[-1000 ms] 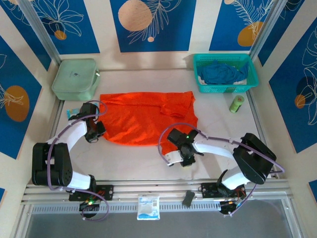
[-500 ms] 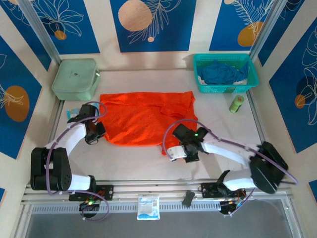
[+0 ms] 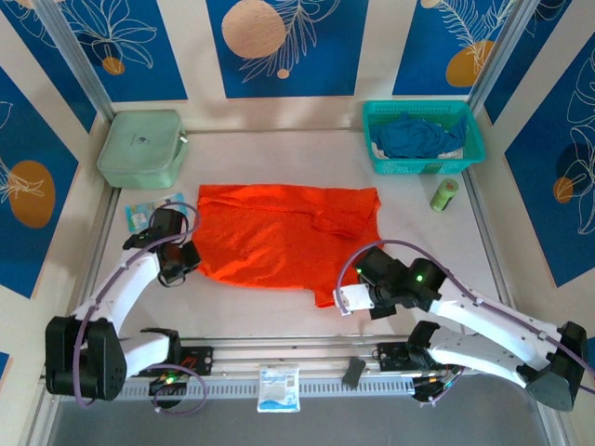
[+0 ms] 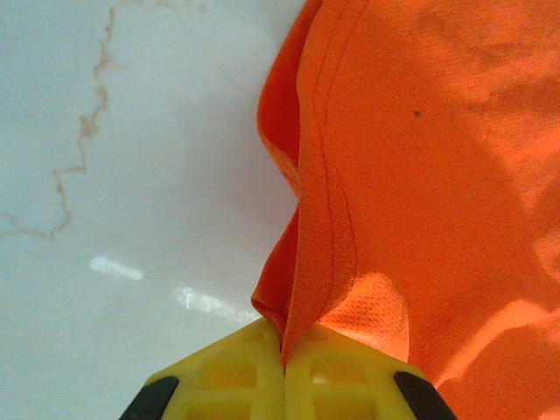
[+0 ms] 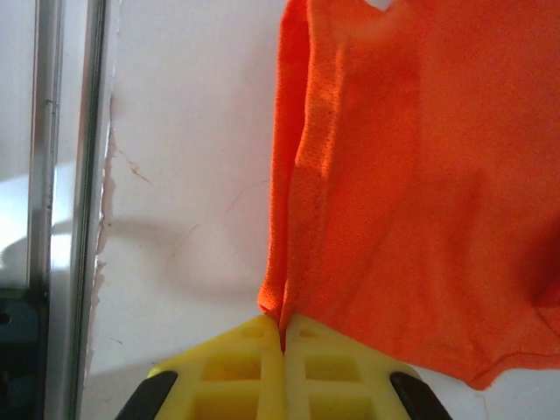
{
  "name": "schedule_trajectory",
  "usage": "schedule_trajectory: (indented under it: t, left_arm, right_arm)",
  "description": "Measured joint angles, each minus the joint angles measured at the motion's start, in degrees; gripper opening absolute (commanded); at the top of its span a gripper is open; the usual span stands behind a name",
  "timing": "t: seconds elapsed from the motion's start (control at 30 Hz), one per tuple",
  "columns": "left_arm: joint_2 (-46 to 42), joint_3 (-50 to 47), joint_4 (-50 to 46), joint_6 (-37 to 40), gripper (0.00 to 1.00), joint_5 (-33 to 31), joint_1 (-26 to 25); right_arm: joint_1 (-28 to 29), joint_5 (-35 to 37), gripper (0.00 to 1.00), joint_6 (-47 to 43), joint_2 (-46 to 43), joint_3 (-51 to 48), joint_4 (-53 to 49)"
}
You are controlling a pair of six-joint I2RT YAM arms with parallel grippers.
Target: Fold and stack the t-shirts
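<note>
White worktop (image 3: 279, 158): orange tee (image 3: 270, 237) lies centre. L gripper (image 4: 284, 339) pinches its left edge, R gripper (image 5: 283, 328) its near-right corner. Blue tee (image 3: 414, 137) in basket (image 3: 423, 168), far-right corner.

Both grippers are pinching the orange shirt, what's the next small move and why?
Probably raise both together and carry the near edge toward the far side: the left gripper and right gripper are shut on near corners of the orange t-shirt, which lies spread out.
</note>
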Motion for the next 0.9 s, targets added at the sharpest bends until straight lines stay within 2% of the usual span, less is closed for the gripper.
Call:
schedule_trajectory:
  t: [0.2, 0.47, 0.67, 0.9]
  left_arm:
    - [-2.54, 0.04, -3.93, -0.63, 0.0, -1.03, -0.35]
    - [1.75, 4.48, -5.73, -0.57, 0.0, -2.01, -0.35]
    - [5.7, 8.48, -5.57, -0.57, 0.0, -0.98, -0.33]
    - [12.24, 14.56, -6.43, -0.55, 0.0, -0.11, 0.09]
  right_arm:
    - [-0.68, 5.29, 0.0, 1.57, -1.68, 0.02, 1.51]
    - [-5.9, 12.46, 0.0, 3.82, 2.16, 3.63, 11.34]
    - [-12.15, 11.52, 0.0, 2.93, 5.53, 6.97, 18.27]
    - [-20.09, 6.45, 0.0, -0.17, 11.47, 9.66, 23.43]
